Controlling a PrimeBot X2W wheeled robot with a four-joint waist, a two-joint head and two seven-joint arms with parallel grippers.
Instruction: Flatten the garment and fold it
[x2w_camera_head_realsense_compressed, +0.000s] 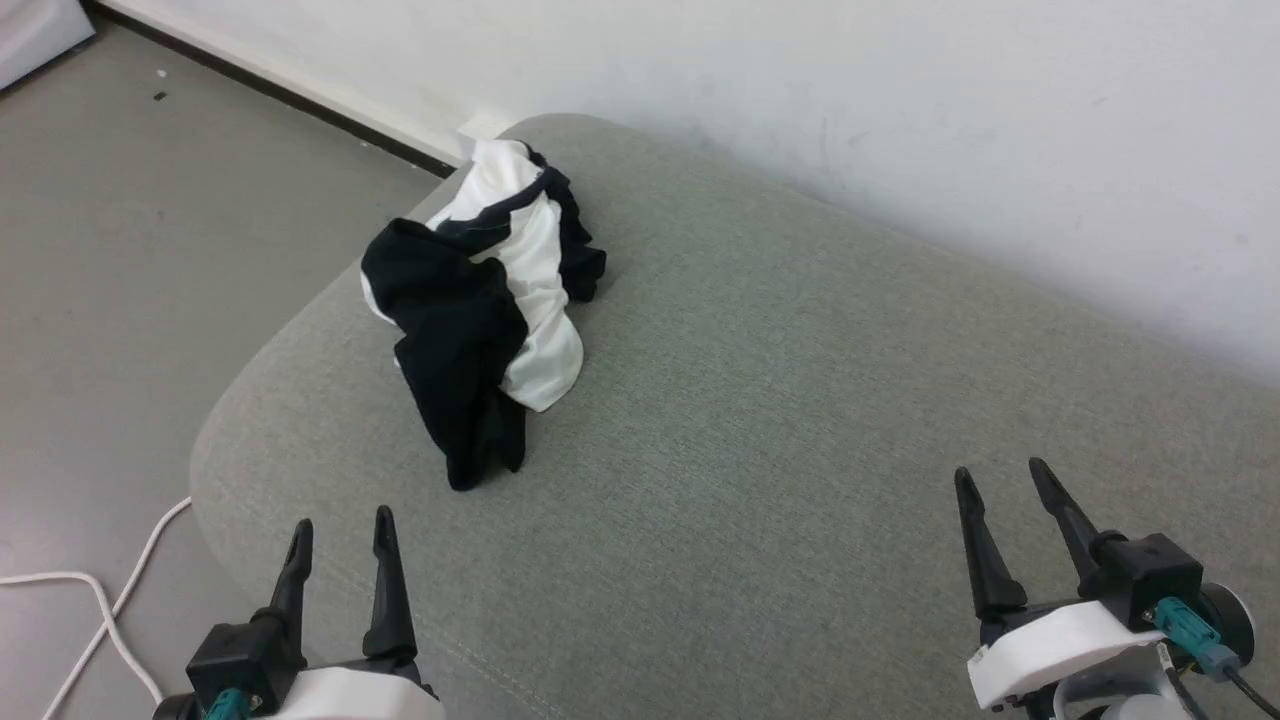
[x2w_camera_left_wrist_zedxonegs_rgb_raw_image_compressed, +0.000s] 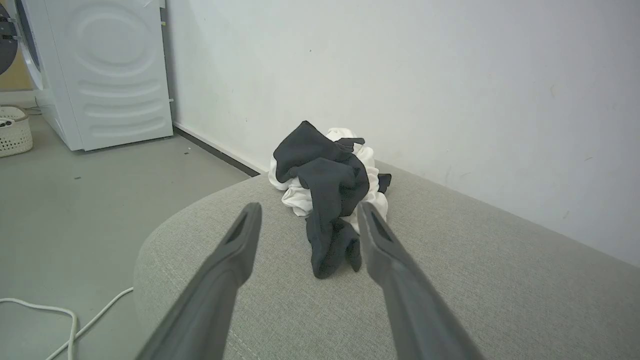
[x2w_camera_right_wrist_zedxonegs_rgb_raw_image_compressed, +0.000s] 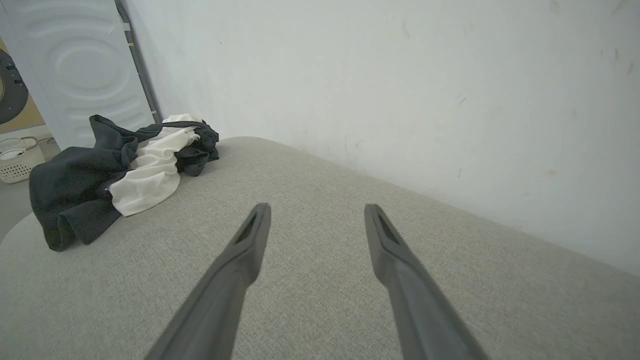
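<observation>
Lying crumpled near the far left corner of the grey seat (x2w_camera_head_realsense_compressed: 780, 400), the garment (x2w_camera_head_realsense_compressed: 480, 330) sat untouched — left tool (x2w_camera_head_realsense_compressed: 343, 520) and right tool (x2w_camera_head_realsense_compressed: 1000, 468) both gaped wide, empty. A good start seemed to be pinching separate outer edges, then lifting to spread it.

The garment (x2w_camera_head_realsense_compressed: 480, 300) is soft, thin cloth, crumpled into loose folds. Its white panels carry a faint sheen and its black parts look matt. The cushion (x2w_camera_head_realsense_compressed: 800, 420) is covered in grey-green woven fabric with a fine, slightly rough grain and a stitched seam near the front edge. The left gripper (x2w_camera_head_realsense_compressed: 343, 520) and right gripper (x2w_camera_head_realsense_compressed: 1000, 468) have dark, matt fingers that look like hard plastic, set in smooth white shells. The wall (x2w_camera_head_realsense_compressed: 950, 120) is matt white paint, lightly scuffed. The floor (x2w_camera_head_realsense_compressed: 150, 250) is smooth, dull grey. A white cable (x2w_camera_head_realsense_compressed: 158, 533) looks smooth — and a white appliance (x2w_camera_left_wrist_zedxonegs_rgb_raw_image_compressed: 115, 75) has a smooth moulded panel.
</observation>
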